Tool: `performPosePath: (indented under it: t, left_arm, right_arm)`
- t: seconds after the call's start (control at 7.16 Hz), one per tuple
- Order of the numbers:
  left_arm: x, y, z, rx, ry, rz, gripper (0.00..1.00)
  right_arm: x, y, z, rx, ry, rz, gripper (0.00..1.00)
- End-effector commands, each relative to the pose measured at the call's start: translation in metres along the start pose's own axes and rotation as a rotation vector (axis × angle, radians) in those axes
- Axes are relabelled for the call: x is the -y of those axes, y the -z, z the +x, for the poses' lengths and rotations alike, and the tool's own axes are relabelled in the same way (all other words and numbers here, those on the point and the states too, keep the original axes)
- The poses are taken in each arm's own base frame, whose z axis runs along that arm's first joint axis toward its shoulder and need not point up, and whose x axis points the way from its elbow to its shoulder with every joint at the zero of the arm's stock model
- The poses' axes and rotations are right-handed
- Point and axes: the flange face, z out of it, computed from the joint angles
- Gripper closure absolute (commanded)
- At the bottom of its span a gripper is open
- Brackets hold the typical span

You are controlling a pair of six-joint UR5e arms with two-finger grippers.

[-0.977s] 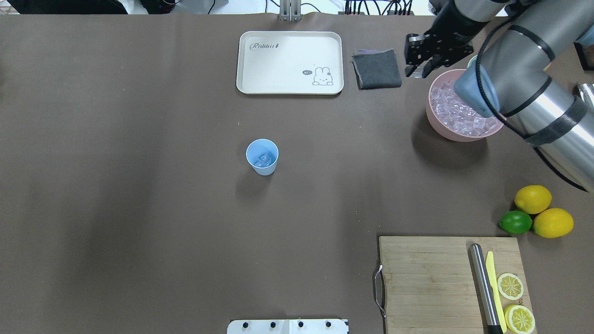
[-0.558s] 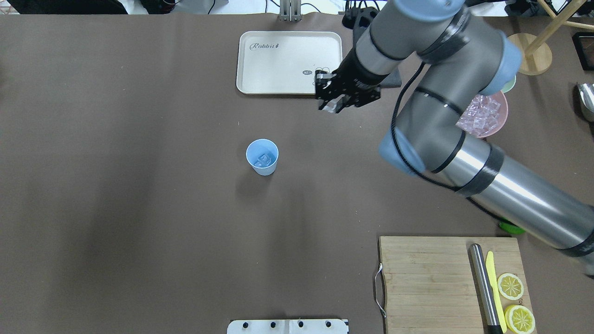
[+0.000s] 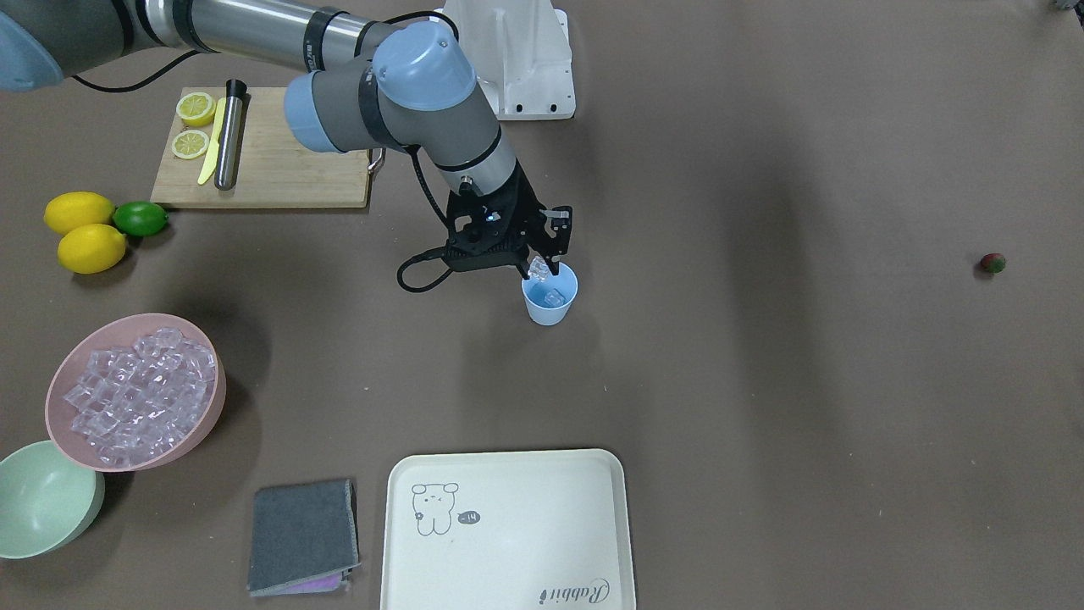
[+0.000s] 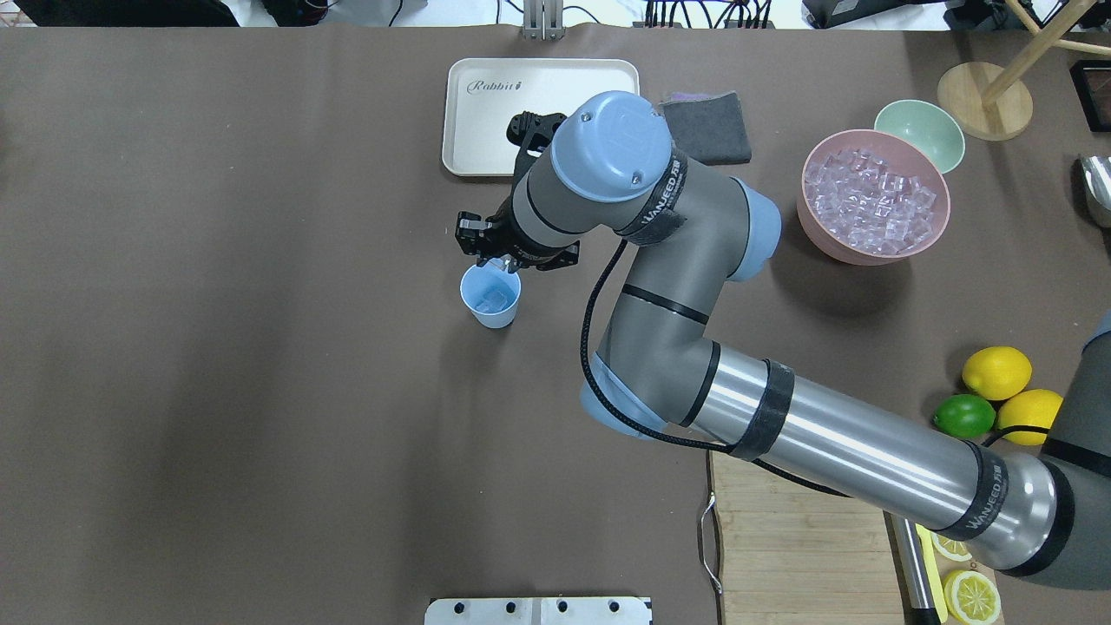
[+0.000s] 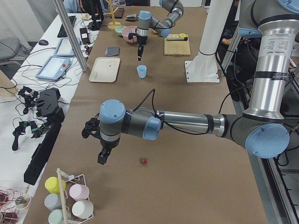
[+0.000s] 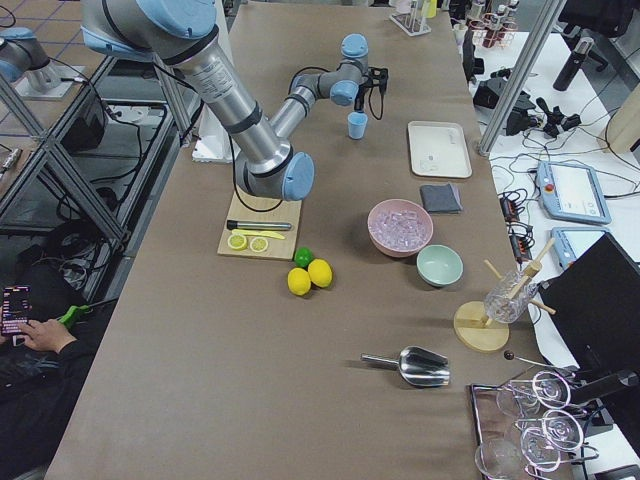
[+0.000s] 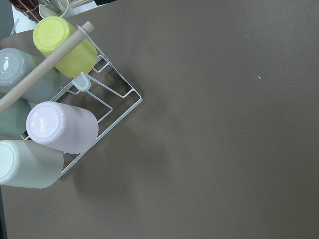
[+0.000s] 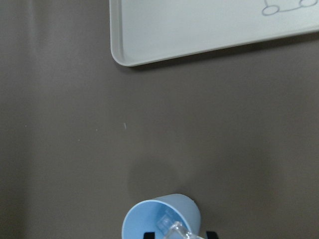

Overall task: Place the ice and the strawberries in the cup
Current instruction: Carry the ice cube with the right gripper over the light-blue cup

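The pale-blue cup (image 4: 492, 305) stands mid-table with ice (image 3: 555, 297) in its bottom. My right gripper (image 3: 540, 272) hangs just over the cup's rim, shut on one clear ice cube (image 8: 176, 229); the right wrist view shows the cube between the fingertips above the cup (image 8: 149, 224). More ice (image 4: 871, 198) fills the pink bowl (image 4: 816, 234). The strawberry (image 3: 992, 263) lies alone far off on the table, also seen as the strawberry (image 5: 144, 161) beside my left gripper (image 5: 103, 157); I cannot tell whether that gripper is open or shut.
A cream tray (image 4: 542, 117) and grey cloth (image 4: 707, 130) lie beyond the cup. A mint bowl (image 4: 920, 134) sits by the pink bowl. Lemons (image 4: 996, 371), a lime (image 4: 963, 416) and a cutting board (image 3: 271, 161) are at the right. A cup rack (image 7: 99, 99) stands under my left wrist.
My right arm has swung from the pink bowl leftward across the table, carrying an ice cube, and now holds it over the cup.
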Motion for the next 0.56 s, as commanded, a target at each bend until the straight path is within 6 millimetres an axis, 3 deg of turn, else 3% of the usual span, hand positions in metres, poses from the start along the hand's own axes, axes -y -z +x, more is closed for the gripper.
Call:
performPosePath:
  t: [0.0,0.14,0.28,0.42]
  left_arm:
    - [-0.0003,-0.0006,-0.0005,0.000,0.001,-0.001,0.02]
    - [0.0002,0.0005,0.0004,0.000,-0.001,0.001,0.02]
    - [0.0002,-0.0008,-0.0008,0.000,0.002,-0.002,0.02]
    - [0.0009,-0.0015,-0.0005,0.001,0.001,-0.004,0.02]
  right_arm:
    - [-0.0013,-0.0131,-0.0012,-0.020,-0.007,0.008,1.00]
    - [-0.0009,-0.0181,0.0000,-0.030,-0.009,0.005,0.98]
    - [-0.0011,-0.0215,0.0019,-0.043,-0.013,0.002,0.01]
    - [-0.0008,-0.0195,0.0011,-0.038,-0.017,0.002,0.00]
